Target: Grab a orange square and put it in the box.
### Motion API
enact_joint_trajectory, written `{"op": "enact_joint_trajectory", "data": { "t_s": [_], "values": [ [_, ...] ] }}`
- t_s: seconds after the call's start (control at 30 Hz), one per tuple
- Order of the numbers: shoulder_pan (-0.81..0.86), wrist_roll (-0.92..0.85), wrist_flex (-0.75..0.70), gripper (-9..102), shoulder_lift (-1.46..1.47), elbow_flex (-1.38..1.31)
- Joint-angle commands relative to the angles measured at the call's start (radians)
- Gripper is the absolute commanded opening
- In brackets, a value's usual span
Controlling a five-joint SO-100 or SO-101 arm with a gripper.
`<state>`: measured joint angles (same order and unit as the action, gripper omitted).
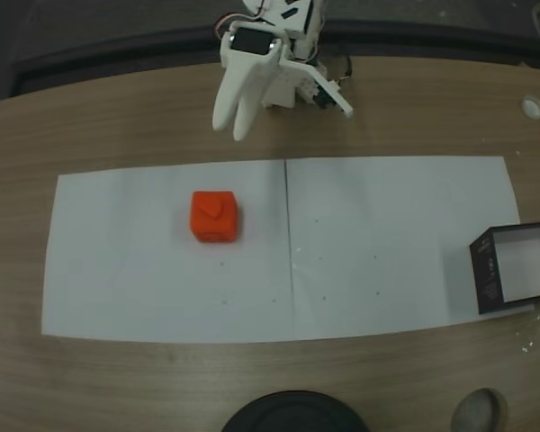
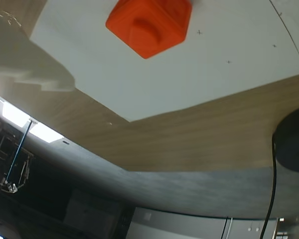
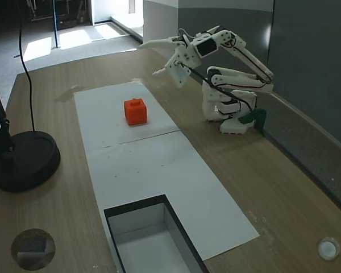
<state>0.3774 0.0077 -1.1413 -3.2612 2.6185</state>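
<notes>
While the gripper hovers open, the orange square lies apart.

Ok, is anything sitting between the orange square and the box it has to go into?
Nothing visible does. In a fixed view the orange square sits on the white paper, and the stretch of paper between it and the box is bare. The open pincer hangs apart from both, above the table's far edge.

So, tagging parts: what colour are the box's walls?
Dark, black-purple walls on the box, clearest in a fixed view.
</notes>
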Motion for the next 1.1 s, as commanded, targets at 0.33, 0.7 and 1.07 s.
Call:
{"op": "enact_joint_trajectory", "data": {
  "t_s": [0.33,0.7,1.07],
  "values": [
    [0.018,0.015,-0.222,40,1.173,-0.724],
    [0.025,0.017,-0.348,40,1.6,-0.959],
    [0.091,-0.041,-0.337,40,1.641,-0.911]
  ]
}}
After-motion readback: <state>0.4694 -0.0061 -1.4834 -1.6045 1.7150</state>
